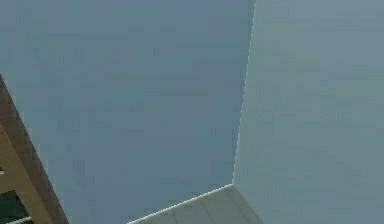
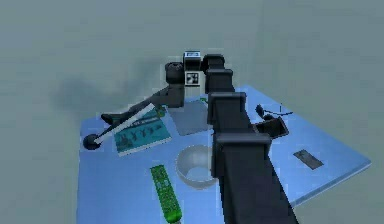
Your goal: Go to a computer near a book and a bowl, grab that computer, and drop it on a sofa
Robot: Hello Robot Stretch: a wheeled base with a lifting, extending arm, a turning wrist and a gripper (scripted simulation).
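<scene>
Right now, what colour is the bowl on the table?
The bowl is white; the arm side view shows it best.

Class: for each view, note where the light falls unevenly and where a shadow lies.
Forward view: the left wall is shaded darker than the right wall, and they meet at a pale corner line. Arm side view: a soft grey shadow lies on the back wall above the left end of the table; the arm is darkest.
</scene>
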